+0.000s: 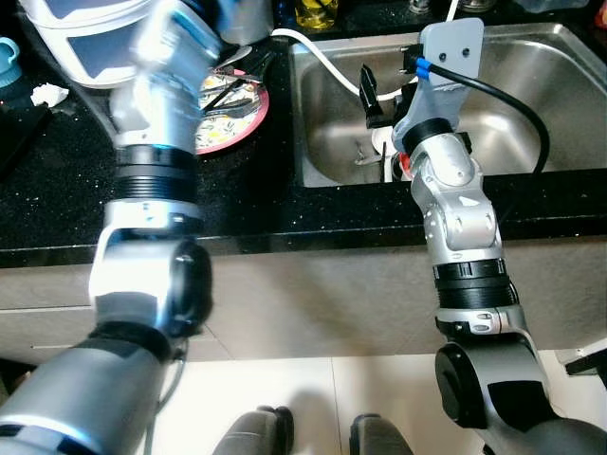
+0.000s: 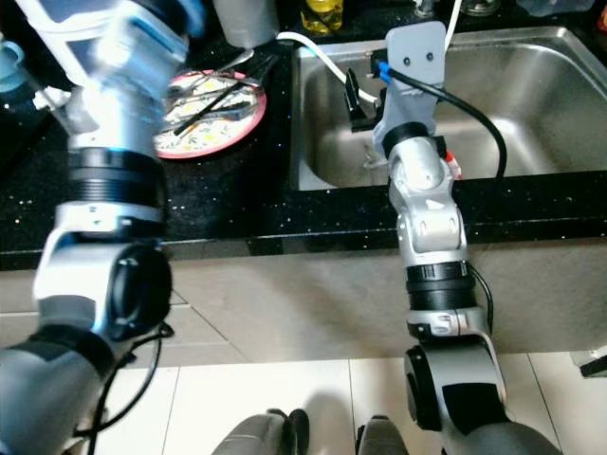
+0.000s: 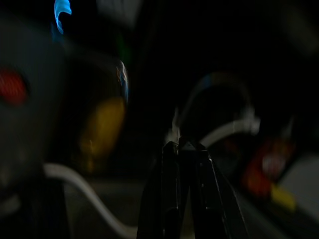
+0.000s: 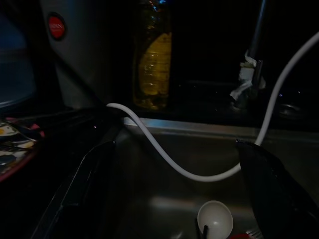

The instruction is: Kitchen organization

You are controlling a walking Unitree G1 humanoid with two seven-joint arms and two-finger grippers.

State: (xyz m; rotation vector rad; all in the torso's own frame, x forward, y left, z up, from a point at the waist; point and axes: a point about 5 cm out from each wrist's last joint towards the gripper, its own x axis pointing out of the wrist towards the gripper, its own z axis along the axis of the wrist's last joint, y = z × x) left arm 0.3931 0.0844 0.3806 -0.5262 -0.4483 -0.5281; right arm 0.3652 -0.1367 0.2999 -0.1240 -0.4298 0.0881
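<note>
Watching the right pincer [image 4: 174, 194] hang over the steel sink [image 1: 531, 123], I see its two black fingers spread wide with nothing between them. Below it a white spoon [image 4: 215, 217] lies on the sink floor, something red beside it — too dark to name. A white hose [image 4: 164, 154] loops across the basin just above the spoon; I judge it the main hazard, since a finger coming down could snag it and drag it. The left pincer [image 3: 180, 149] is raised over the black surface [image 1: 247, 204] near the patterned plate [image 2: 213, 128] with chopsticks [image 2: 211, 98] across it; its fingers look pressed together, empty. That arm is blurred — a swing could clip the plate or the oil bottle [image 4: 153, 59].
</note>
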